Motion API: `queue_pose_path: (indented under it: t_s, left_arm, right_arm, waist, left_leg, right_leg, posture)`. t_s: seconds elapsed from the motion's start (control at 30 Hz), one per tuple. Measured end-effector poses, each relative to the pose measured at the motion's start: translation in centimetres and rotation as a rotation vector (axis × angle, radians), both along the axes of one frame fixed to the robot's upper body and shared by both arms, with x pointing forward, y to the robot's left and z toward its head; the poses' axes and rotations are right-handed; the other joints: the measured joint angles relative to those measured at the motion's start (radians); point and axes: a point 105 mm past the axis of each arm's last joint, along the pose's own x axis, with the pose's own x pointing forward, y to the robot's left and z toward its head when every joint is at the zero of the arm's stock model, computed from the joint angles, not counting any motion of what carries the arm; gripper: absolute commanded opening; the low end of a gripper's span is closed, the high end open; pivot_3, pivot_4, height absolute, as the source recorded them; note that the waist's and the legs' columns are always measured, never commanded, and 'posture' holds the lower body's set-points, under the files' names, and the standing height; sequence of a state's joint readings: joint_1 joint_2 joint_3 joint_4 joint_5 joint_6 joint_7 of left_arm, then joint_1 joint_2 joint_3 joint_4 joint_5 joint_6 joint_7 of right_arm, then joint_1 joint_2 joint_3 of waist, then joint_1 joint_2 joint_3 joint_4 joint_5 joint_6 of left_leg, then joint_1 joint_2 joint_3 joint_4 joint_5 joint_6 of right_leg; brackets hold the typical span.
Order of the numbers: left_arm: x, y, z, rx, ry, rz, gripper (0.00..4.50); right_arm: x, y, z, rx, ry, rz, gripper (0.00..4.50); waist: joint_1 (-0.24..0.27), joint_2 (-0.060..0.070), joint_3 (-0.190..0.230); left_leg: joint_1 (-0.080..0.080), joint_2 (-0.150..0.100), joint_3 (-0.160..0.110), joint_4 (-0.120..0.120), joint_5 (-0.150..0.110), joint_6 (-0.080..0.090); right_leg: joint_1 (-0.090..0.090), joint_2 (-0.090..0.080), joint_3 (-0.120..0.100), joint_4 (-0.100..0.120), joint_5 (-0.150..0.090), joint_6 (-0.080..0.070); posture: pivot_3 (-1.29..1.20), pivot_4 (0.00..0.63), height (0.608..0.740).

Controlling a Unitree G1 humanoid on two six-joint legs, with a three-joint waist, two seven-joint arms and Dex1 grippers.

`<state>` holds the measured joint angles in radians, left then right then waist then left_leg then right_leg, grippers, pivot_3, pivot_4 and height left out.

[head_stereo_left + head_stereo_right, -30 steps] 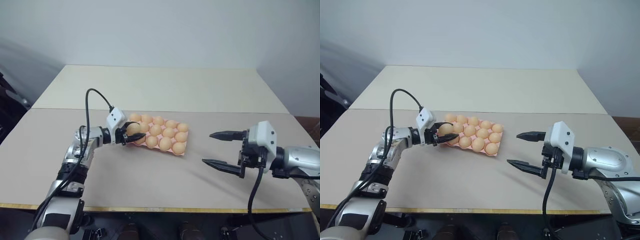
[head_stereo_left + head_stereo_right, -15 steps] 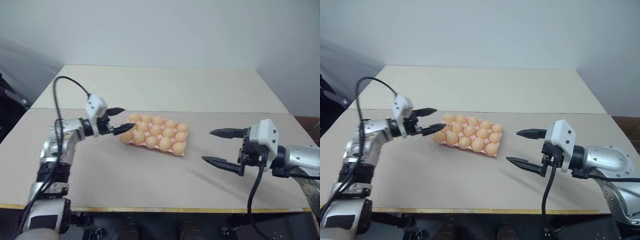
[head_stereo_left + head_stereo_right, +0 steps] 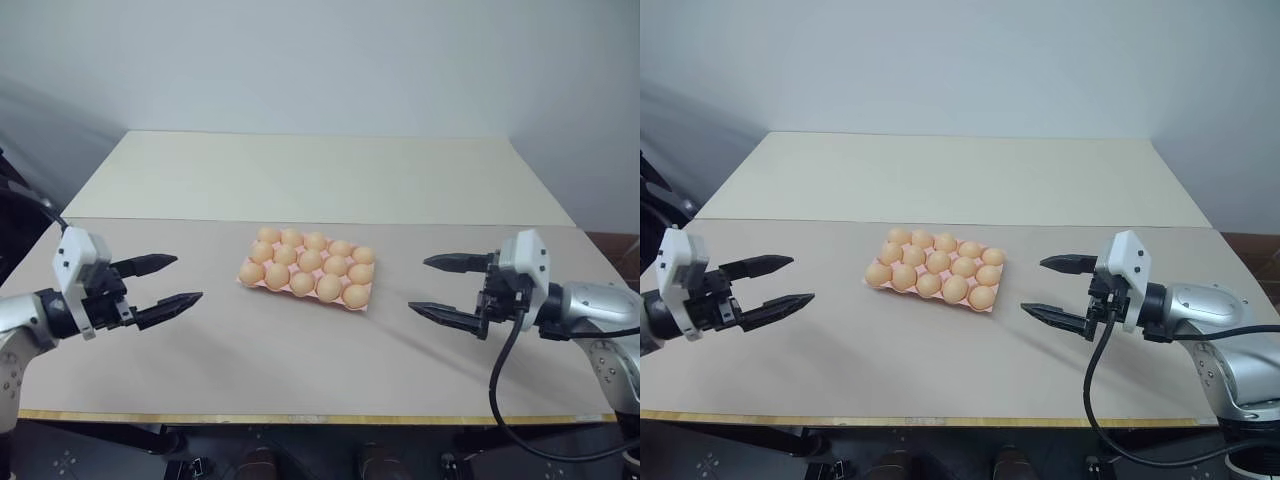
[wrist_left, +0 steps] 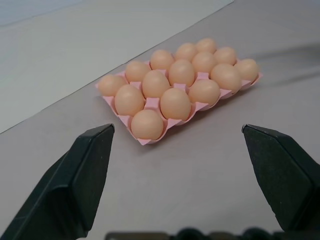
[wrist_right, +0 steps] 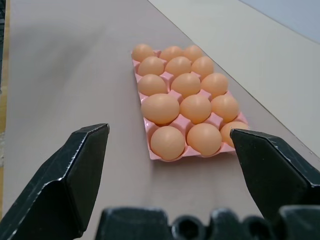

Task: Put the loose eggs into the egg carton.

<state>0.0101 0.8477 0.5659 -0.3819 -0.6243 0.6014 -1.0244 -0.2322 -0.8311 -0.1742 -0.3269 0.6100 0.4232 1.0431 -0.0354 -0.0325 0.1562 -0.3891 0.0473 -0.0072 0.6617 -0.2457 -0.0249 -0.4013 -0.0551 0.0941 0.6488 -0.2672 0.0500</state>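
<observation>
While both our arms reach in low over the table (image 3: 300, 360) from its two sides, our left gripper (image 3: 175, 281) hangs near the left edge with its two black fingers spread wide and nothing between them, pointing roughly level toward the middle. Our left forearm runs off the picture's left side, with the white wrist block just behind the fingers. Our right gripper (image 3: 436, 286) mirrors it on the right: fingers parted wide and empty, aimed leftward at the middle, the silver forearm angling in from the right edge and a black cable looping down beneath it. Both grippers stand well apart from the carton (image 3: 253, 283), which lies flat on the grey-brown tabletop between them, a little nearer the far side than our hands, turned slightly askew to the table edge. It is a pink moulded tray without a lid, three rows of five cups, and we count an egg in every cup. The eggs (image 3: 311, 261) are smooth, pale orange-tan ovals of matching size, each seated in its own cup. From our left wrist view the carton (image 4: 155, 139) sits framed between the open fingers, one corner egg nearest. Beyond it lies a paler tabletop (image 3: 320, 175).
</observation>
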Motion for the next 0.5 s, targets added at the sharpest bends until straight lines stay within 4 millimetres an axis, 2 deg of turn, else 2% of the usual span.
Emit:
queue_pose_path:
  t_s: [0.13, 0.33, 0.5]
  left_arm:
    - [-1.2, -0.3, -1.3, -0.038, 0.028, 0.065, 4.45]
    - [-1.8, 0.0, -1.0, -0.038, 0.009, 0.139, 4.45]
    - [-1.9, -0.2, -0.9, -0.050, 0.009, 0.134, 4.45]
  right_arm:
    - [0.1, -0.1, -0.1, 0.006, 0.007, -0.002, 4.50]
    - [0.1, -0.1, -0.2, 0.005, 0.010, -0.003, 4.50]
    - [0.1, -0.1, -0.2, 0.006, 0.009, -0.006, 4.50]
  waist:
    - [-0.003, 0.000, 0.000]
    - [-0.004, 0.000, 0.000]
    - [-0.004, 0.000, 0.000]
  left_leg:
    - [0.000, 0.000, 0.000, 0.000, 0.000, 0.000]
    - [0.001, 0.000, 0.000, 0.000, 0.000, 0.000]
    - [0.001, 0.000, 0.000, 0.000, 0.000, 0.000]
  right_leg:
    - [0.000, 0.000, 0.000, 0.000, 0.000, 0.000]
    - [0.001, 0.000, 0.000, 0.000, 0.000, 0.000]
    - [0.001, 0.000, 0.000, -0.001, 0.000, 0.000]
  posture:
    - [0.00, 0.150, 0.740]
    - [0.00, 0.150, 0.740]
    - [0.00, 0.150, 0.740]
